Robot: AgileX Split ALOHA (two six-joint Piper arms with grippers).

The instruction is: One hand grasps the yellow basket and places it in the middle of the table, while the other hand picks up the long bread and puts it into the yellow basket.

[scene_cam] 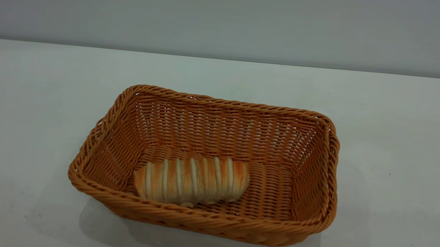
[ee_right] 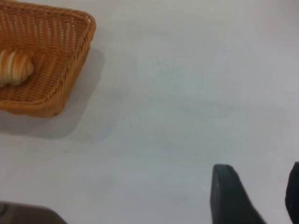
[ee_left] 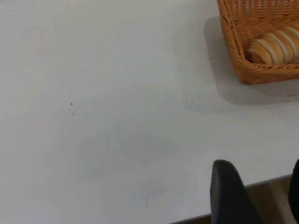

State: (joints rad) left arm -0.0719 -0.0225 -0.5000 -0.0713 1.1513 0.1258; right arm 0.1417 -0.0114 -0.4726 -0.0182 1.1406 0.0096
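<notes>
Both grippers, the left gripper [ee_left: 254, 193] and the right gripper [ee_right: 254, 193], hang spread and empty above bare table near its edges, well apart from the rectangular orange-tan woven wicker basket [scene_cam: 118, 128]. It sits mid-table on the plain white matte table [scene_cam: 15, 115], holding the small golden, cream-ridged long bread [scene_cam: 192, 179].

I can't find any words, numbers, labels or signs to read. The big orange-tan woven wicker basket [scene_cam: 207, 222] has only its weave. The small golden bread loaf with pale stripes [scene_cam: 192, 179] has no sticker. The wide plain white table [scene_cam: 407, 171] shows just tiny dark specks.
</notes>
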